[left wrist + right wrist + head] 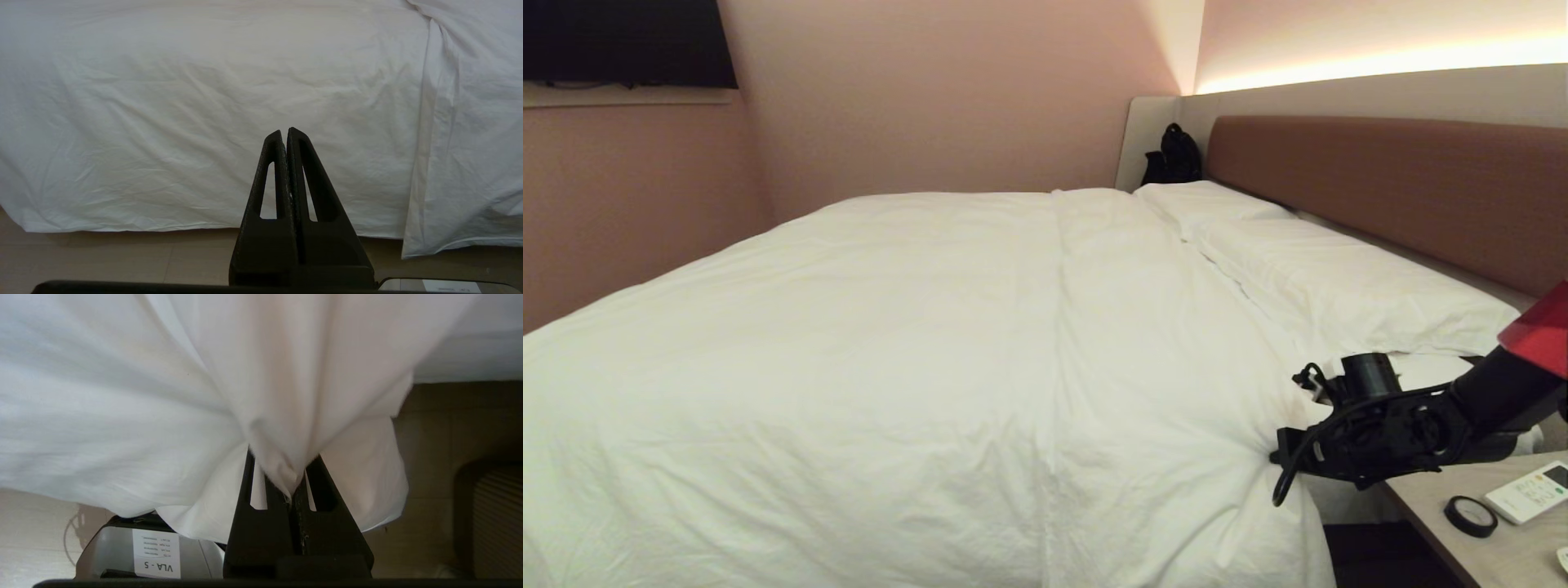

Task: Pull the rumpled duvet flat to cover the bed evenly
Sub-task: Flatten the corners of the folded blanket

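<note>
Pinkish walls and a brown padded headboard [1380,188] frame the bed [1494,286], which fills most of the head view. On it the duvet [890,343] lies spread across the middle and left of the frame, reaching up to the two pillows [1339,286] at centre right. It looks largely flat already, with one long seam or fold running down the centre and light creasing near the lower edge.

At lower right of the head view the right gripper [292,490] is at the duvet's near corner, fingers closed on a bunch of the white cloth, which fans out from the pinch in the right wrist view. The left gripper [286,139] is closed on nothing, pointing at the duvet's hanging side above the floor [122,257].

My judgement: the task is near its end. What seems left is drawing this held corner straight and releasing it. Whether the far edges hang evenly cannot be told from here.

A bedside table [1445,514] sits in the lower right corner.
</note>
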Motion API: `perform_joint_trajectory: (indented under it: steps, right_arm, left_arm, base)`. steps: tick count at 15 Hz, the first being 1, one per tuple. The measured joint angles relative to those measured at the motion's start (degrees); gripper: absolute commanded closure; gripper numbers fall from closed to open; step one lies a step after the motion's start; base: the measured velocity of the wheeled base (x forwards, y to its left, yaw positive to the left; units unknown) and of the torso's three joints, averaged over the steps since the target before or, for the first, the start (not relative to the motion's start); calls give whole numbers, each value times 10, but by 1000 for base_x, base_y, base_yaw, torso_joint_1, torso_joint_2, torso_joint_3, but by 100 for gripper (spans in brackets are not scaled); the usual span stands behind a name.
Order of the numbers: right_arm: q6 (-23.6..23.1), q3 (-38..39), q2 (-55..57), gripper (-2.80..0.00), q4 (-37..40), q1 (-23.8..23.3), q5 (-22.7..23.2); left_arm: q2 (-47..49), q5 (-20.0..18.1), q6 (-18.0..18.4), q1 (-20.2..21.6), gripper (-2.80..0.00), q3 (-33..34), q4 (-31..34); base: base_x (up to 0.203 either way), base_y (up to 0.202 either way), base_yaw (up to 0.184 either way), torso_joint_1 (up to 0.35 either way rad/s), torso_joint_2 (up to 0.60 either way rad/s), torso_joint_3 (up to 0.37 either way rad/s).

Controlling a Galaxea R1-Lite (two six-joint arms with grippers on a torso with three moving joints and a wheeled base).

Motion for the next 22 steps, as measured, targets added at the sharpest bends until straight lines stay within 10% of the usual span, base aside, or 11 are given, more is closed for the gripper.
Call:
perform_joint_trajectory:
  steps: [22]
  right_arm:
    - [-47, 42, -122, 0, 106, -63, -47]
  left_arm:
    - [0, 0, 0, 0, 0, 0, 0]
  base:
    - [0, 0, 0, 0, 0, 0]
